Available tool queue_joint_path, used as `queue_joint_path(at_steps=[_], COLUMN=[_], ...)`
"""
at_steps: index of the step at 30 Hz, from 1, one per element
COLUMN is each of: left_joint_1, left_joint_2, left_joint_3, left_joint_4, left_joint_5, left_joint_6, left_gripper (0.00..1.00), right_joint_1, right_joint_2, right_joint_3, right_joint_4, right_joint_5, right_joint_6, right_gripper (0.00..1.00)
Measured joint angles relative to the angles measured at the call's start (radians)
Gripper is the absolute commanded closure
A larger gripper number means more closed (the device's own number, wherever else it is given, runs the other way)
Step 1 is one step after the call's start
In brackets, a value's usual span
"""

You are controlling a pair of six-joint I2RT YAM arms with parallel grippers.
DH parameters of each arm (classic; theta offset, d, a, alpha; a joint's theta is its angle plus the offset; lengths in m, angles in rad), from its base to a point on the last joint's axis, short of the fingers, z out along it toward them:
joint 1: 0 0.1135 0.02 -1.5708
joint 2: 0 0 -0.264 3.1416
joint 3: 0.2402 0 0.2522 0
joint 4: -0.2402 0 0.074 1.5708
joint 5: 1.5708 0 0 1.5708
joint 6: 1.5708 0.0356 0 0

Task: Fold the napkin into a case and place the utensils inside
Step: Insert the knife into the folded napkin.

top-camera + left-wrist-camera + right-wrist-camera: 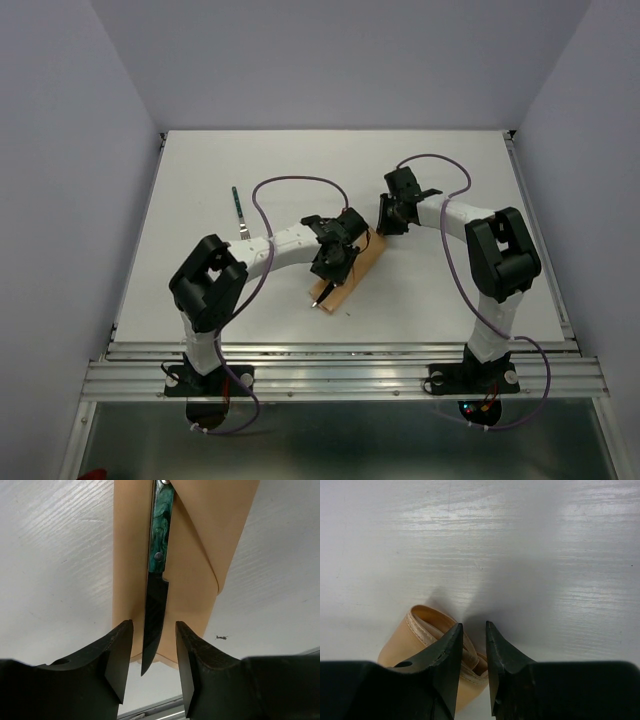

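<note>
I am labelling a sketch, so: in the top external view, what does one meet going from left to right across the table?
slim utensil with a dark green handle → narrow folded peach-tan cloth case → right gripper

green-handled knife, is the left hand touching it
Apart. Left wrist view: the green-handled dark-bladed knife sits between the left hand fingers, peach cloth visible in a gap each side.

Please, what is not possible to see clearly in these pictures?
- Top view: the left claw covers much of the case.
- Top view: the utensil lying apart is too small to identify.
- Left wrist view: the top edge cuts off the knife at its far end.
- Right wrist view: the right claw hides part of the case's end.
</note>
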Motion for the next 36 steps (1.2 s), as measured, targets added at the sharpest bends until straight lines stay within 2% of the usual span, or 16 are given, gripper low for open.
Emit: queue_joint_path(at_steps=[9, 13, 18, 28, 36], left_joint_1=[0.0, 0.0, 0.0, -0.005, -0.013], left_joint_2=[0.041, 0.056, 0.075, 0.075, 0.075], left_joint_3=[-0.002, -0.006, -0.021, -0.021, -0.011], left_joint_4=[0.028, 0.038, 0.044, 0.043, 0.03], left_joint_5=[0.004, 0.002, -0.003, -0.028, -0.061], left_joint_6=[0.0, 0.0, 0.001, 0.008, 0.043], left_gripper=[0.51, 0.57, 0.59, 0.76, 0.76], right_joint_1=[0.0, 0.0, 0.0, 0.0, 0.0], right_joint_2=[0.0, 0.0, 0.0, 0.0, 0.0], right_joint_3=[-0.001, -0.003, -0.004, -0.005, -0.006], right_joint_4=[0.002, 0.006, 0.011, 0.015, 0.017], right_joint_5=[0.001, 0.0, 0.001, 0.001, 0.0], right_joint_6=[0.0, 0.0, 0.0, 0.0, 0.0], right_gripper=[0.69, 0.69, 0.69, 0.69, 0.69])
